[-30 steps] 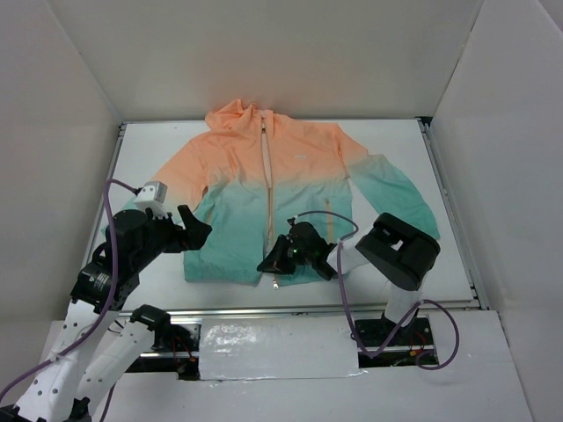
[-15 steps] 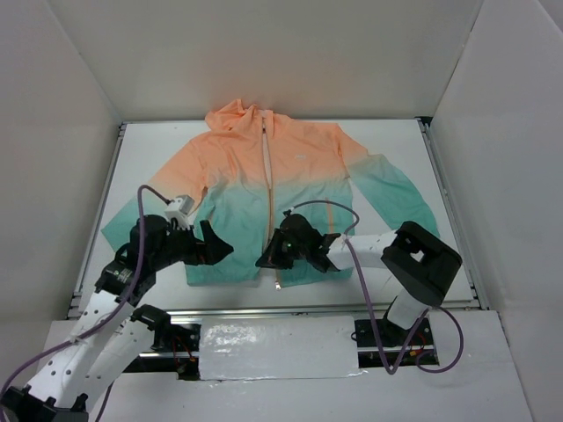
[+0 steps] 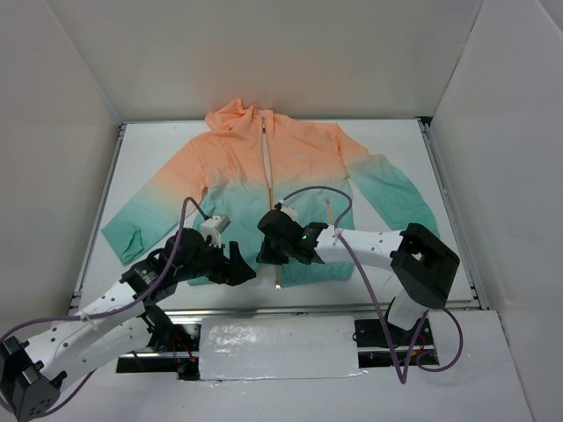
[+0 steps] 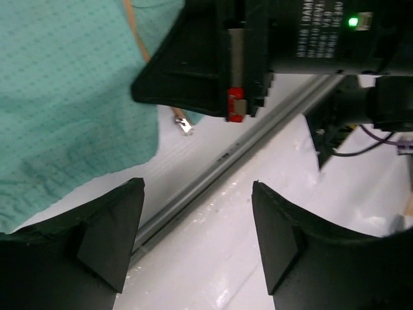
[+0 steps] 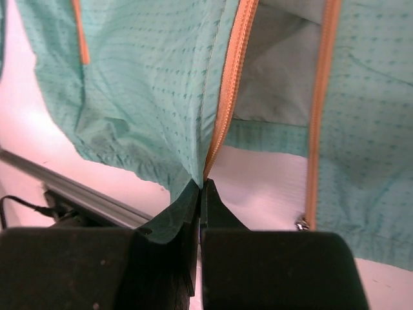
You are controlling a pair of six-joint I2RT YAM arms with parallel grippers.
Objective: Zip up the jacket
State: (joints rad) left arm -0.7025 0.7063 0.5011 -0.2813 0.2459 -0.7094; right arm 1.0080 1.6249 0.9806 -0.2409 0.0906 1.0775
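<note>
The jacket (image 3: 299, 176) lies flat on its back on the white table (image 3: 396, 141). Its hood is at the far side, its teal hem is near, and the 2 sleeves are spread out to left and right. The pale zipper (image 3: 266, 176) runs down the middle of the front.

The right wrist view shows the bottom of the front standing open. The 2 orange zipper edges are apart there, with pale lining and bare table (image 5: 258, 174) between them. The small metal zipper pull (image 5: 301, 223) sits at the hem end of the right-hand edge in that view.

The right fingers (image 5: 174, 219) are pressed together on the jacket (image 5: 142, 84). They pinch the hem corner where the other zipper edge ends. From above, these fingers (image 3: 266, 251) sit over the near hem at the centre line.

The left fingers (image 4: 103, 245) stand wide apart with nothing between them. They hang over the near edge of the table, just off the hem. A grey metal rail (image 4: 213, 171) runs under the gap, and the teal fabric (image 4: 64, 97) lies beyond it to the left. The zipper pull (image 4: 184, 124) rests on the table just past the hem, beneath the black body of the right arm. In the top view the left fingers (image 3: 237, 268) are just left of the right ones, close to them but apart.
</note>
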